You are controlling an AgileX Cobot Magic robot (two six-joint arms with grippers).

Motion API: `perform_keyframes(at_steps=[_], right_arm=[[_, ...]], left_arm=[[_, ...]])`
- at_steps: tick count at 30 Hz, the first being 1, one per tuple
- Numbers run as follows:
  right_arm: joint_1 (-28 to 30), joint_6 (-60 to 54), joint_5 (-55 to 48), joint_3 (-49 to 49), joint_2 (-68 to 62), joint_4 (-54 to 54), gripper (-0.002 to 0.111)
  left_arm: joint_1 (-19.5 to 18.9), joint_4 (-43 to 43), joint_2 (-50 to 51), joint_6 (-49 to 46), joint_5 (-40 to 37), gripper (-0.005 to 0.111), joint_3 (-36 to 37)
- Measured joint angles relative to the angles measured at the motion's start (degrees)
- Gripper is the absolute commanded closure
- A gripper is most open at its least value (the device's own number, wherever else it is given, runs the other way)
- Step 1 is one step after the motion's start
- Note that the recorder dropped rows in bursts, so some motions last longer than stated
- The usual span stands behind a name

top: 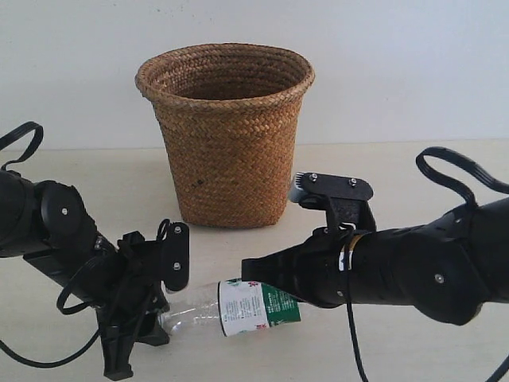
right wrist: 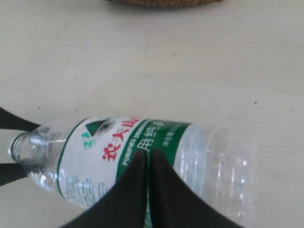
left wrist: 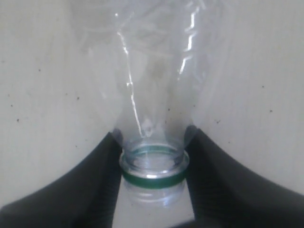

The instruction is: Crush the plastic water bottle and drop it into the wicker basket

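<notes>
You are clamping the bottle (top: 250,306) by its neck in the left gripper (left wrist: 153,142), sideways before the basket (top: 227,151). The right gripper (right wrist: 145,154) is pressing its label, jaws closed. Pushing off-centre is risking a twist free.

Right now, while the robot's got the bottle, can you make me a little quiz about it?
1. True or false: the plastic water bottle is already inside the wicker basket.
2. Which part of the bottle does the left gripper clamp? A the neck, B the label, C the base.
3. Is the right gripper open or shut?
Key: 1 false; 2 A; 3 shut.
</notes>
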State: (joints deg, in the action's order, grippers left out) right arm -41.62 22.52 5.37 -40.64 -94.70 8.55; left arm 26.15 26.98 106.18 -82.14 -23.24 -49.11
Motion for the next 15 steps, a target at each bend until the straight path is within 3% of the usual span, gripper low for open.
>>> perform_keyframes(at_steps=[15], right_arm=[[0.84,-0.47,-3.49,-0.34,-0.88,0.0,0.107]], left_arm=[[0.05,-0.22,-0.36,-1.44,0.0,0.103,-0.09]])
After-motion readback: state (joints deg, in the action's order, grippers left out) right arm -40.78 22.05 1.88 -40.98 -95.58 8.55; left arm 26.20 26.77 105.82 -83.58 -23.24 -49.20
